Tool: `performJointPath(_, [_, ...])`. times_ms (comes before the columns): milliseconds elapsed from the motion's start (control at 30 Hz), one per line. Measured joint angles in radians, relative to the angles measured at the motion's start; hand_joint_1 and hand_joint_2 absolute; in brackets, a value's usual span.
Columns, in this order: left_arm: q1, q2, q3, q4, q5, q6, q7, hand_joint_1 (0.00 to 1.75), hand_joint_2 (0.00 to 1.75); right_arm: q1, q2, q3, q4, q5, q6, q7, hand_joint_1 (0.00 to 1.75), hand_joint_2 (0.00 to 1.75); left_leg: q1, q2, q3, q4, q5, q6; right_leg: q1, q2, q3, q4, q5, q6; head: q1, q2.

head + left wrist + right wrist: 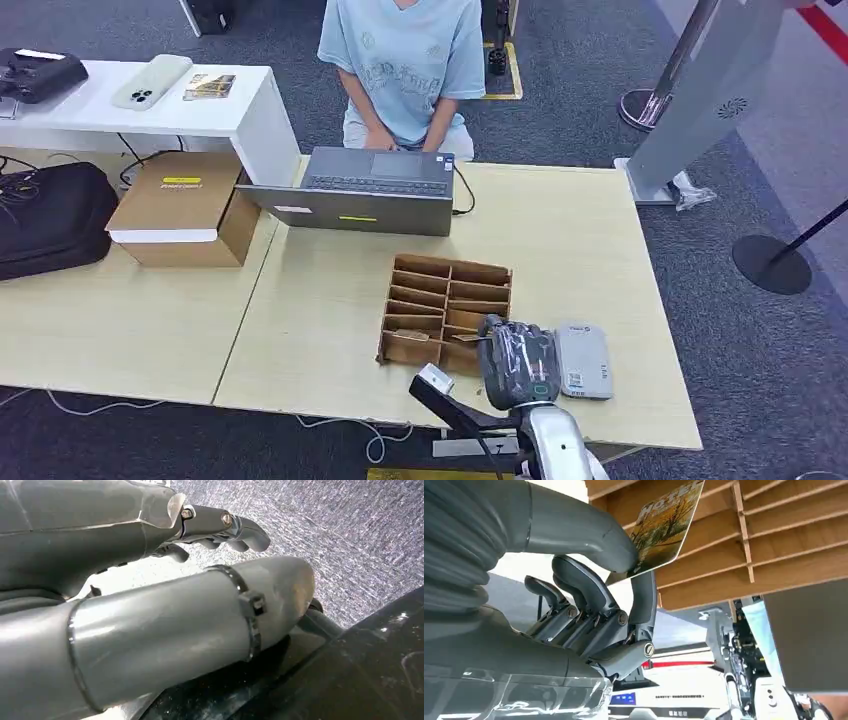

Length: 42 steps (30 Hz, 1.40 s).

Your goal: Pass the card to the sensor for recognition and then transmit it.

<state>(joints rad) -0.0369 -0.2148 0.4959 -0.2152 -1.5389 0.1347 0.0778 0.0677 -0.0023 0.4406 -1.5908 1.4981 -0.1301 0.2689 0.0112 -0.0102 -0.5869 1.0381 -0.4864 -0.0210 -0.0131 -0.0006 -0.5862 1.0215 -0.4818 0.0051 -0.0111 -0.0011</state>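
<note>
On the light wooden tabletop (600,250), near its front edge, stands a brown slotted card organizer (445,310) with two columns of compartments. The right hand (517,358), wrapped in clear plastic film, hovers at the organizer's near right corner, just beside a grey card sensor (584,360) lying flat on the tabletop to its right. In the right wrist view, the right hand pinches a card (666,527), printed with an autumn scene and the word "Hotel", between its thick thumb (584,527) and a dark finger (644,597); the remaining fingers are curled loosely below, and the card's far part lies against the organizer's wooden dividers. The left hand (215,527) appears in the left wrist view above grey carpet, its fingers bent and apart, holding nothing. Behind the organizer sits an open grey laptop (365,190), with a person in a light blue shirt (400,60) seated beyond it. A cardboard box (185,205) and a black bag (50,215) rest on the adjoining tabletop to the left.
</note>
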Motion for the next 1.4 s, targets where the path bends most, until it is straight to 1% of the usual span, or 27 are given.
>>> performJointPath(333, [0.0,0.0,0.0,0.0,0.0,-0.001,0.012,0.0,0.0,0.01,0.0,0.0,-0.033,0.003,-0.002,-0.003,1.75,1.75,0.0,0.0,0.0,0.0,0.0,0.0,0.0,0.0,0.0,0.0,0.0,0.0,0.0,0.0])
performJointPath(700, [0.0,0.0,0.0,0.0,0.0,-0.002,0.012,0.0,0.0,0.011,0.0,0.0,-0.053,0.006,-0.01,-0.016,1.75,1.75,0.0,0.0,0.0,0.0,0.0,0.0,0.0,0.0,0.0,0.0,0.0,0.0,0.0,0.0])
performJointPath(1200, [-0.001,-0.001,0.0,0.0,0.001,0.0,0.013,0.0,0.0,0.006,0.0,0.0,-0.08,0.041,-0.053,-0.039,1.75,1.75,0.0,0.0,0.0,0.0,0.0,0.0,0.0,0.0,0.0,0.0,0.0,0.0,0.0,0.0])
performJointPath(1400, [-0.001,-0.001,0.0,0.0,0.001,0.0,0.013,0.0,0.0,0.003,0.0,0.0,-0.088,0.041,-0.06,-0.04,1.75,1.75,0.0,0.0,0.0,0.0,0.0,0.0,0.0,0.0,0.0,0.0,0.0,0.0,0.0,0.0])
